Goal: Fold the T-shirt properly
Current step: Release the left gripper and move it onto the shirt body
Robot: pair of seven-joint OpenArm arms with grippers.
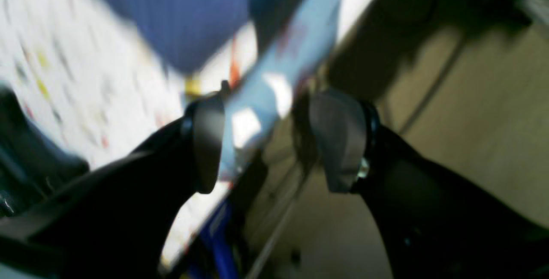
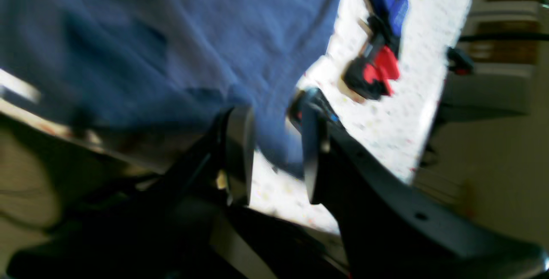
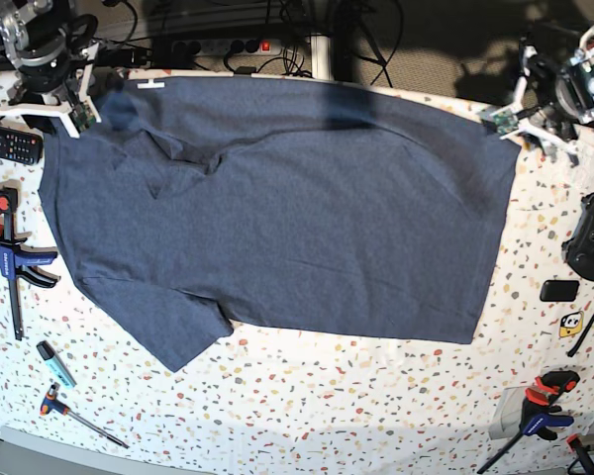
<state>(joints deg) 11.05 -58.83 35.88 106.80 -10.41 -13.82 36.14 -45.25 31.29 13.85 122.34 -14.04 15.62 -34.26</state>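
Now T-shirt (image 3: 277, 208) flat between left gripper (image 1: 266, 142) and right gripper (image 2: 274, 154); both open, empty.

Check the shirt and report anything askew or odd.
The T-shirt lies spread on the table, not yet folded. Near the collar end, creases bunch the fabric, and the near sleeve juts out. No damage shows.

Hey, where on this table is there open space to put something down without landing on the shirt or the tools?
The widest bare stretch is the front strip of the table, between the T-shirt and the near edge. It narrows at the left by the screwdriver and marker, and at the right by the clamp. The right margin is crowded with the game controller.
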